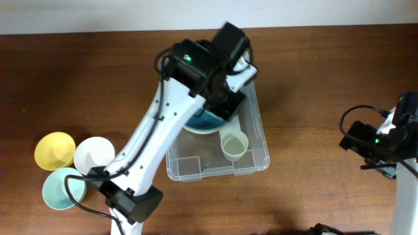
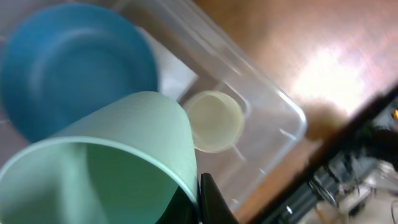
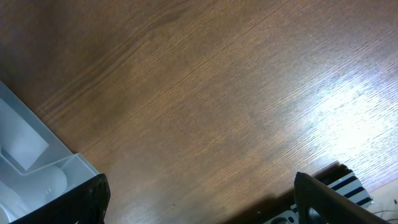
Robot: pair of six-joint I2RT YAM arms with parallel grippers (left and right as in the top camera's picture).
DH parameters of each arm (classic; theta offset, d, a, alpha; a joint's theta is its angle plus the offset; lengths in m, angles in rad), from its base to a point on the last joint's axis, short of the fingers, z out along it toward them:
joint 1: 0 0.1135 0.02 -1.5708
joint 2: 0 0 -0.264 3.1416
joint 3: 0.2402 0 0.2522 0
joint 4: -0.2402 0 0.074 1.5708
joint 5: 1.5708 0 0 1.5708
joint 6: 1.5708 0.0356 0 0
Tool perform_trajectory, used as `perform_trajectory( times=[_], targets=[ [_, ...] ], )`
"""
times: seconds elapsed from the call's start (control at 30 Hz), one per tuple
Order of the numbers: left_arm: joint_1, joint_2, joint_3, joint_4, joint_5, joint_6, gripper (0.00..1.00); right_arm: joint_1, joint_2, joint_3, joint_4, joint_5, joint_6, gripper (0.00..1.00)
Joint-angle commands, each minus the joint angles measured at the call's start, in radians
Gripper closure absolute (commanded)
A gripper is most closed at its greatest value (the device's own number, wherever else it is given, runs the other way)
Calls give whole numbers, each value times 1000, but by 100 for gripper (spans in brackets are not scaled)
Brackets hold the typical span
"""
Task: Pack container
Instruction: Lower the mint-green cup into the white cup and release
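Note:
The clear container (image 1: 263, 141) stands mid-table. It holds a blue bowl (image 1: 204, 122) and a small cream cup (image 1: 234, 145). My left gripper (image 1: 225, 98) hangs over the container's far end. In the left wrist view it (image 2: 199, 200) is shut on the rim of a mint green cup (image 2: 118, 162), held above the blue bowl (image 2: 71, 65) and the cream cup (image 2: 214, 121) inside the container (image 2: 280, 102). The arm hides the mint cup in the overhead view. My right gripper (image 3: 199, 205) is open and empty over bare wood, right of the container's corner (image 3: 28, 146).
A yellow bowl (image 1: 54, 150), a white bowl (image 1: 95, 155) and a light teal bowl (image 1: 62, 188) sit grouped at the table's left. The right arm (image 1: 385, 140) is at the table's right edge. The left arm's base is at the front.

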Motion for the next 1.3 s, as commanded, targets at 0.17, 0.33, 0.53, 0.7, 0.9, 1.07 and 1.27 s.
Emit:
perform_trajectory(
  times=[0.17,0.33,0.53,0.7,0.9,1.07,1.27],
  targets=[
    [-154,2,-138,-22,63,67,100,-8,-2,-2,-1,-11,8,10],
    [-165,2,-245,-10,62,67,100,-8,-2,-2,-1,-14,8,10],
    [-164,2,-326,67,62,67,99,-8,-2,-2,-3,-14,8,10],
    [-164,2,-338,106,50,67,99,-8,-2,-2,-6,-14,8,10],
    [-164,2,-338,163,-13,66,100,-8,-2,-2,-8,-14,8,10],
    [-164,2,-338,174,-13,67,99,-8,-2,-2,-8,-14,7,10],
    [-164,2,-338,175,-14,67,86,-8,-2,-2,-8,-14,5,10]
  ],
)
